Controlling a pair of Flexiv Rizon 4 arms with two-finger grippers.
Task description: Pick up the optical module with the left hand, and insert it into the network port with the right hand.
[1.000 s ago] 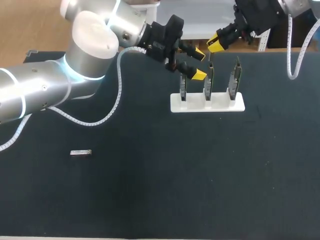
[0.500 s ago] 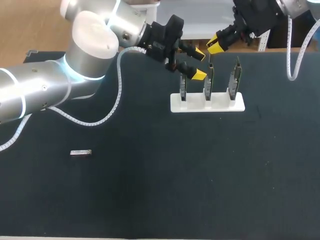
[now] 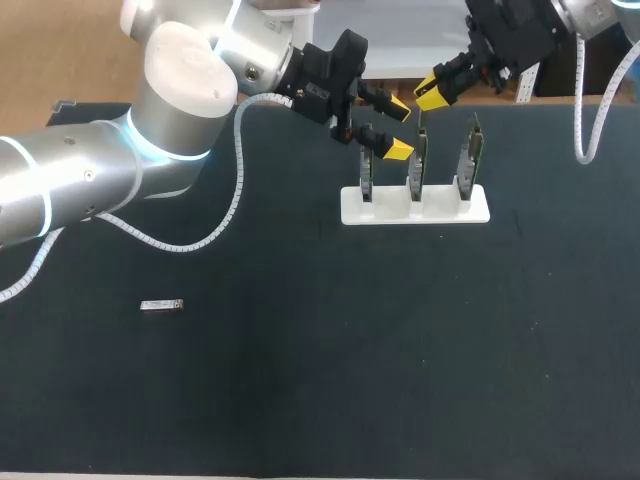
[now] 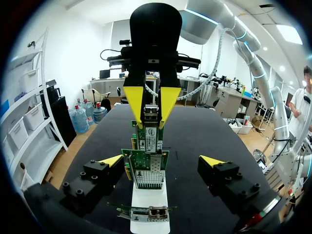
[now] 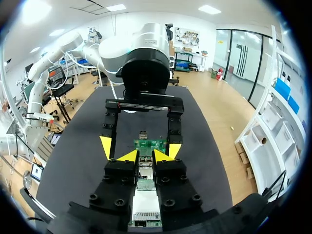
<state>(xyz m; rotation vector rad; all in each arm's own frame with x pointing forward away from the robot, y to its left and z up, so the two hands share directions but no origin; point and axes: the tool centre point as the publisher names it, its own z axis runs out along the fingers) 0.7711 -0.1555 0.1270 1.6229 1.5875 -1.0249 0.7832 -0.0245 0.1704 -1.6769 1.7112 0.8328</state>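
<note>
**Left gripper** (image 3: 398,129): my left arm comes in from the left and holds the gripper over the far part of the table (image 3: 330,380). The jaws are spread wide and hold nothing. In the left wrist view the row of cards stands ahead of the gripper, in line with the gap between its fingers. Neither finger touches a card.

**Right gripper** (image 3: 432,92): my right arm comes in from the far right corner, and the gripper hangs above and behind the middle card (image 3: 418,165). Its yellow tips stand only a narrow gap apart and grip something between them. In the right wrist view the cards and the stand show through that gap, with my left gripper facing me from the other end of the row. In the left wrist view the right gripper's tips point down at the far end of the row. I cannot tell there whether they touch the last card.

**Stand** (image 3: 390,210): a white block on the far part of the table, right of the middle. It bears three cards upright in a row: the left card (image 3: 366,175), the middle card and the right card (image 3: 468,160).

**Module** (image 3: 161,306): a small metal bar lying flat on the table at the near left. It is well apart from the stand and from both grippers, and nothing touches it.
</note>
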